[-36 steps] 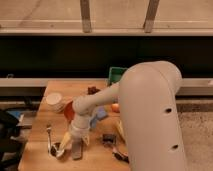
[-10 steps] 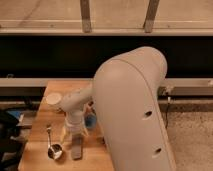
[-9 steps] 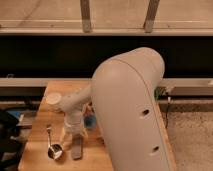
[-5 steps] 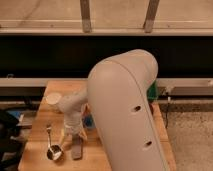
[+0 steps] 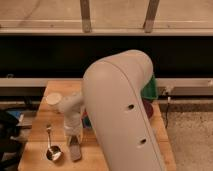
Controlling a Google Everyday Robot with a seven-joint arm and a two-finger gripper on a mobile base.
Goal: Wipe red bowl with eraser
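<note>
**At the front of the surface: tool at the eraser**

On the light wooden surface (image 5: 36, 127), the tool (image 5: 73, 136) sits right at the far end of the flat, narrow grey-brown eraser (image 5: 75, 150), which lies just beside a shiny metal ladle (image 5: 51, 151). Whether the tool is spread or pinching the block I cannot tell. This looks like the pick-up step. The next move calls for a firm hold, a lift, and a carry to the round orange-red bowl, which the big white arm (image 5: 120, 115) hides almost wholly. A pale round cup (image 5: 53, 98) stands at the back left; its contents do not show.
</note>
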